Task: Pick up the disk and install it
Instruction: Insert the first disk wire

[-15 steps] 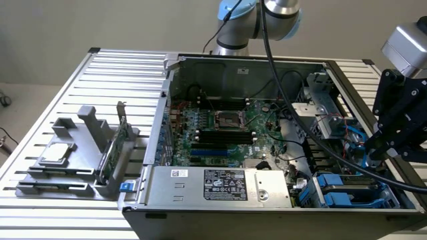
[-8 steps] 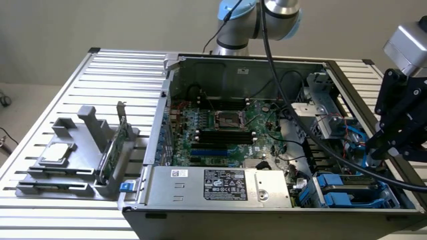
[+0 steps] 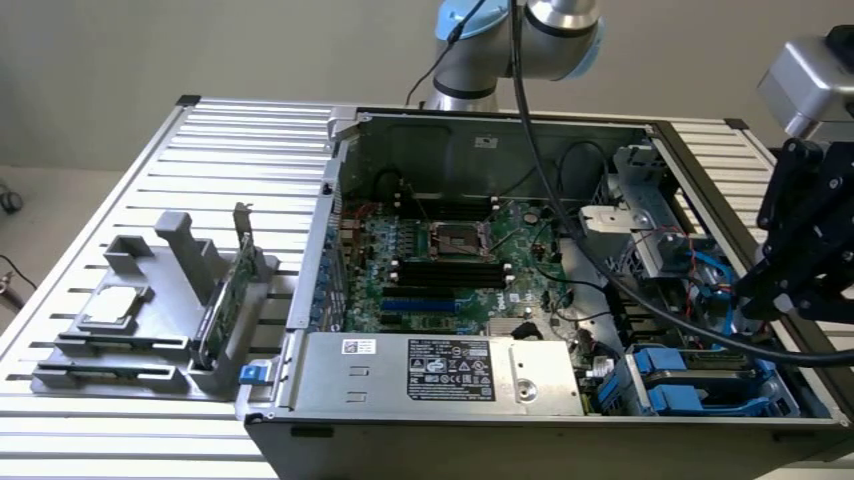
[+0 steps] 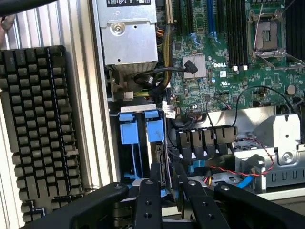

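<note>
The gripper (image 4: 167,172) hangs straight over the drive bay in one corner of the open computer case (image 3: 467,150), which lies on the slatted desk (image 3: 200,150). The jaws stand close together, but I cannot tell whether they are clamped on anything. Directly beneath them, what looks to be the disk (image 4: 159,160) sits on edge in the bay, showing a dark narrow edge. Two blue tabs (image 4: 128,131) stand just beyond it. Beside the bay lie a red wire (image 4: 238,168) and a row of black plugs (image 4: 205,140). Farther on are the green board (image 4: 228,71) and the silver power box (image 4: 128,40). The danger, as I judge it, is a skewed seat. If the disk tilts, its rails may bind in the bay, and a hard push could then pinch the loose wire or strain the connector.
</note>
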{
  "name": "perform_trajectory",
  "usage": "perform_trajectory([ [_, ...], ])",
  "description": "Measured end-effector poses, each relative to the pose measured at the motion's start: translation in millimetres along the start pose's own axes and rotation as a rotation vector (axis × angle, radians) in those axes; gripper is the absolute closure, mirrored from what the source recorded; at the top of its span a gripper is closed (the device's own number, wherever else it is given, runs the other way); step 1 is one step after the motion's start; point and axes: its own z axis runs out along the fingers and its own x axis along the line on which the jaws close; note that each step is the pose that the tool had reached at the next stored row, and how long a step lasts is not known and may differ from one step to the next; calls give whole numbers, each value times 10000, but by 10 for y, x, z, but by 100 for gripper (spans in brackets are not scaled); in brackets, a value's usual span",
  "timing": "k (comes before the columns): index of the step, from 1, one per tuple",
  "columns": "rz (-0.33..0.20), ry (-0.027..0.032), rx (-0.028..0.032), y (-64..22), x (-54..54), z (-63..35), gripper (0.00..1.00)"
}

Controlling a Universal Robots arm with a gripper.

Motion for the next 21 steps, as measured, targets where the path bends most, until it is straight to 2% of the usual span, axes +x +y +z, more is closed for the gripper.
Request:
perform_trajectory([
  [21,3729,-24,301,0,5,59,75],
])
